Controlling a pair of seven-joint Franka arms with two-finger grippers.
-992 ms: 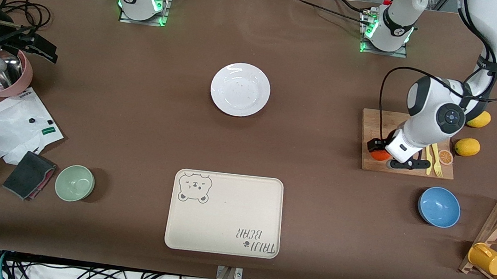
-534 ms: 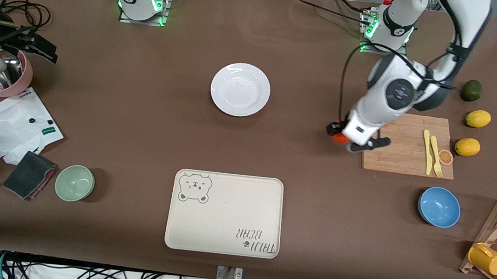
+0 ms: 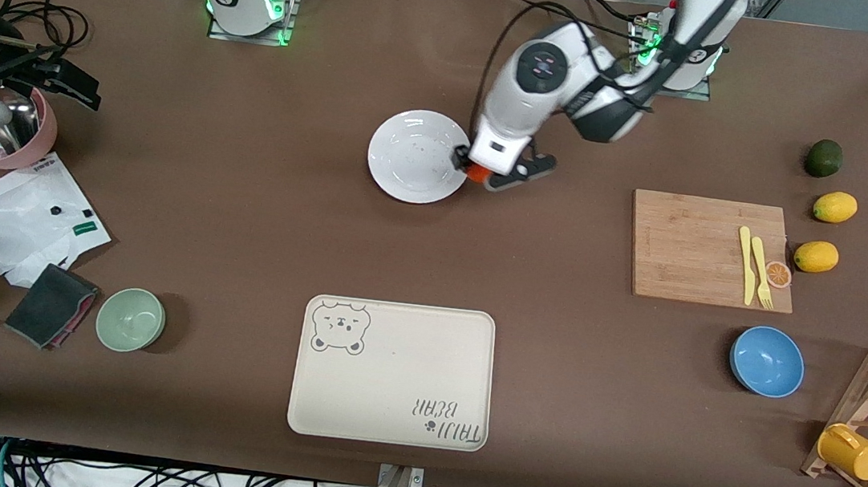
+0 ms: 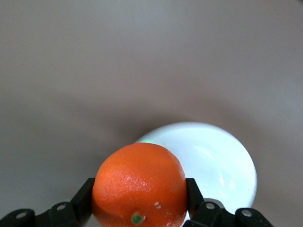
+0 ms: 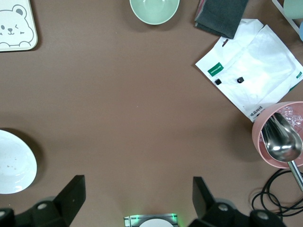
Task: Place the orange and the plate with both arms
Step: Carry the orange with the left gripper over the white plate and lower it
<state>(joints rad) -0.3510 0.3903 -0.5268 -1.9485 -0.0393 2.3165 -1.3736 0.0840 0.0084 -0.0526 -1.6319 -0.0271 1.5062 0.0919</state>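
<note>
L gripper (image 3: 480, 172) has its fingers (image 4: 83, 198) clamped on the orange (image 4: 140, 184), up over the plate (image 3: 411, 156) rim at abt 3 o'clock. Plate sits mid-desk, 12 o'clock of the bear tray (image 3: 393, 372). R gripper (image 5: 137, 201) waits w/ fingers wide, holding nothing.

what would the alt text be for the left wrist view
The left gripper is shut on the orange, a glossy fruit filling the lower middle of the frame, carried above the brown table. Just past the fruit sits the white plate, empty as far as this view shows.
</note>
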